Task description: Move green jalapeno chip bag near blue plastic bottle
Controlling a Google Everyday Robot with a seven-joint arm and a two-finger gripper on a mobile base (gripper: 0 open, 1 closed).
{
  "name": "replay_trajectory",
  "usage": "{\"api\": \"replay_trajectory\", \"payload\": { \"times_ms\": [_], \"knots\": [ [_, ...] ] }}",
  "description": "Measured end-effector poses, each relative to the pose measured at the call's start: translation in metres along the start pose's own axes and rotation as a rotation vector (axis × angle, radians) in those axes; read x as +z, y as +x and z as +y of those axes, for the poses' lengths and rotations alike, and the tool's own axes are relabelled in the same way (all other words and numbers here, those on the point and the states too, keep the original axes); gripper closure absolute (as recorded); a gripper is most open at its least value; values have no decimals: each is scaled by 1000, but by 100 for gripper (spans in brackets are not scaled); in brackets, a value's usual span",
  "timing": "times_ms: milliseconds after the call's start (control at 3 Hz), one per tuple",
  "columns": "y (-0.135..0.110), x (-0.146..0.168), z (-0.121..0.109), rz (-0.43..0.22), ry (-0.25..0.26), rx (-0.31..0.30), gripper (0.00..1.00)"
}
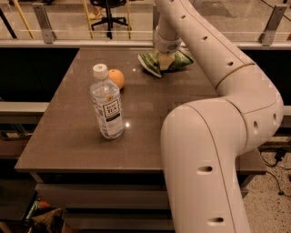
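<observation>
The green jalapeno chip bag (181, 59) lies crumpled at the far middle of the brown table (150, 118). My gripper (165, 62) comes down from the white arm onto the middle of the bag and is shut on it; the bag's left end (149, 67) sticks out beside it. The blue plastic bottle (107, 103), clear with a white cap and a white label, stands upright on the left half of the table, well apart from the bag and nearer the front.
A small round orange fruit (116, 78) sits just behind the bottle. My large white arm (213, 150) covers the table's right side. A rail and an office chair (109, 13) stand beyond the far edge.
</observation>
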State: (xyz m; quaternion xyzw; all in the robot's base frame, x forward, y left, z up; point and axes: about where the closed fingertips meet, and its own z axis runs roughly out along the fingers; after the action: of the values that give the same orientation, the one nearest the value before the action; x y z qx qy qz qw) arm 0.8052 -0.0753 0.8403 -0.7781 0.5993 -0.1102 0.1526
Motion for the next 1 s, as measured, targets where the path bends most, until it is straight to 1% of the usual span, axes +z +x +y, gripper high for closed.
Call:
{"api": "replay_trajectory", "payload": {
  "times_ms": [333,667,1000],
  "knots": [
    [-1,4,0,-1,-3,-1,99],
    [-1,6,0,-1,-3,-1,100],
    [-18,-13,-1,-53,3,-27,100]
  ]
}}
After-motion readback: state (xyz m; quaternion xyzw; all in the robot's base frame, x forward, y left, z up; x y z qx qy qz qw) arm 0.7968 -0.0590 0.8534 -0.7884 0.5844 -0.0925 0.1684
